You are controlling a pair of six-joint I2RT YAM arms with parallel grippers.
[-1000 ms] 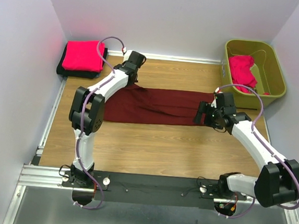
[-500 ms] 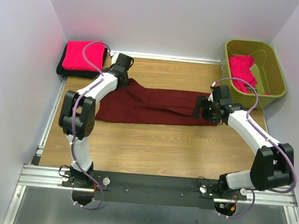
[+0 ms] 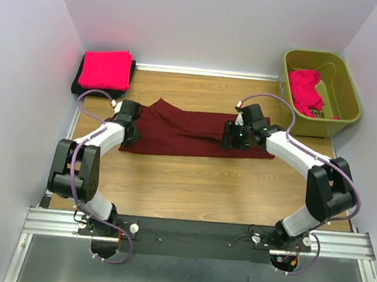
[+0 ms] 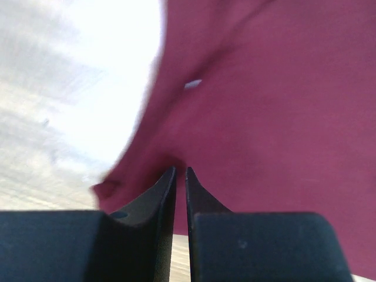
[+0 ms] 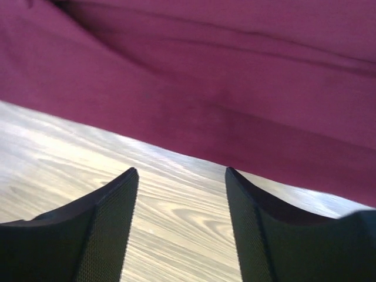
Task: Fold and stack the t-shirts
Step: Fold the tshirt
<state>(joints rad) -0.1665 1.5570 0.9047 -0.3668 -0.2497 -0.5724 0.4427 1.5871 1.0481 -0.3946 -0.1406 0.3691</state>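
The dark maroon t-shirt lies as a long folded strip across the table. It fills the left wrist view and the top of the right wrist view. My left gripper is at the shirt's left end, its jaws pinched almost together on the cloth. My right gripper is over the strip right of its middle. It is open and empty, with bare wood between its fingers and the shirt's edge just ahead. A folded pinkish-red t-shirt sits on a black one at the back left.
An olive-green bin stands at the back right with a pinkish-red t-shirt inside. Walls close in the left, back and right sides. Bare wood table lies in front of the shirt.
My left gripper came from the shirt's back left corner forward and left to its left end. My right gripper slid left from the shirt's right end towards its middle.
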